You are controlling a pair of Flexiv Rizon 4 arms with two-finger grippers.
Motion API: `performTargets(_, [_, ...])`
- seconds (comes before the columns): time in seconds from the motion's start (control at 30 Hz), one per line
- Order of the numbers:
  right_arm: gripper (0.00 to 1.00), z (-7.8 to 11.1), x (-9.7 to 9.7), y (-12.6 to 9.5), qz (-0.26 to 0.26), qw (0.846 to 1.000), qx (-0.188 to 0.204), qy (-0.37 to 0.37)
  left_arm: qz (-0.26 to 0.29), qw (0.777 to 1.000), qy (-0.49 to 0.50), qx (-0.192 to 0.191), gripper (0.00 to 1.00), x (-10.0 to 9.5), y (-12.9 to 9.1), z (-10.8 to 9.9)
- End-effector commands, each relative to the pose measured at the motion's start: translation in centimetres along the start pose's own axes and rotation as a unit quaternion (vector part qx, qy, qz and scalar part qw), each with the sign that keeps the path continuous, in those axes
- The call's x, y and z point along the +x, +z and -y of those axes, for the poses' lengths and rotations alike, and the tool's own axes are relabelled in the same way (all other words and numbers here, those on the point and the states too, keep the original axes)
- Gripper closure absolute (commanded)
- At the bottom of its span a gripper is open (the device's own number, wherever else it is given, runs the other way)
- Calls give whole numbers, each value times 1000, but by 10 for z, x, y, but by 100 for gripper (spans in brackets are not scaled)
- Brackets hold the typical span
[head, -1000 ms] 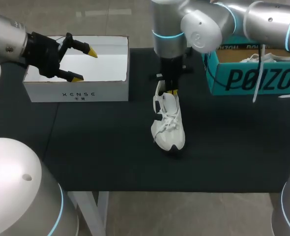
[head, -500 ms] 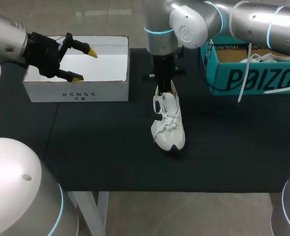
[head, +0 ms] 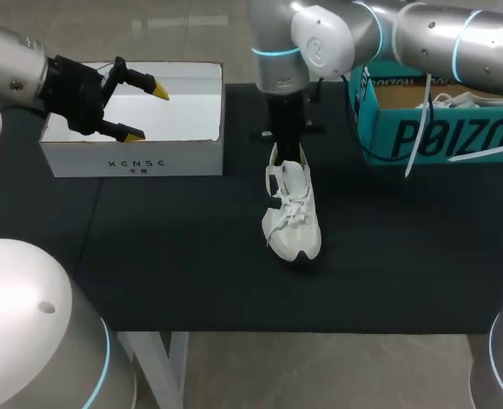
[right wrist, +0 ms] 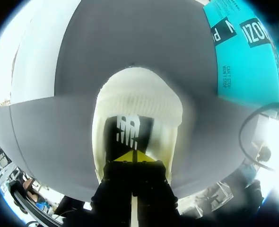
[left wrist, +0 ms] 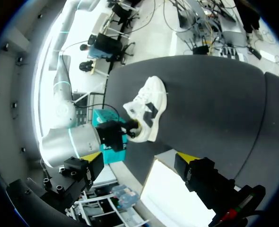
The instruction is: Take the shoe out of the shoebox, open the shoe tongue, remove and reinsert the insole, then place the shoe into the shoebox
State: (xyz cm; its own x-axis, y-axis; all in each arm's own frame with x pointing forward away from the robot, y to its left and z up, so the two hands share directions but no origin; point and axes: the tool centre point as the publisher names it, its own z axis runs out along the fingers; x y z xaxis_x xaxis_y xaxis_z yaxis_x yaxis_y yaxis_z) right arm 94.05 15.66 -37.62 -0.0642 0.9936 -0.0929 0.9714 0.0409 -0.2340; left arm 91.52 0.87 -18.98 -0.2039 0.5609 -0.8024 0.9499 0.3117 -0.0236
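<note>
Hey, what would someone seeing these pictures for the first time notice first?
A white shoe stands in the middle of the black table, with the right gripper, tips together, down at its heel opening. Off to the left, the left gripper hangs open over the white shoebox, and a teal box sits at the table's right edge.

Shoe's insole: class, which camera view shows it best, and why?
Right wrist view: it looks straight into the white shoe at the dark insole. Head and left wrist views show the shoe from outside, the insole not clearly.
</note>
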Motion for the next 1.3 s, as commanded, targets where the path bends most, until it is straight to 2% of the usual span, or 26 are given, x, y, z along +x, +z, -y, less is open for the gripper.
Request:
performTargets(0.03, [64,4,1,-2,5,1000,4,5,-2,1000,0,0,0,0,0,0])
performTargets(0.07, [56,5,1,-3,4,1000,4,6,-2,1000,0,0,0,0,0,0])
performTargets(0.1, [40,6,1,-3,5,1000,4,6,-2,1000,0,0,0,0,0,0])
performTargets(0.13, [11,6,1,-4,5,1000,5,7,-2,1000,0,0,0,0,0,0])
performTargets(0.17, [1,7,1,-4,5,1000,6,7,-2,1000,0,0,0,0,0,0])
performTargets(0.53, [0,14,3,-2,5,1000,9,7,-2,1000,0,0,0,0,0,0])
performTargets(0.87, [0,27,3,-12,9,1000,1,2,-2,1000,0,0,0,0,0,0])
performTargets(1.3, [0,44,5,-14,14,1000,-3,-5,-2,1000,0,0,0,0,0,0])
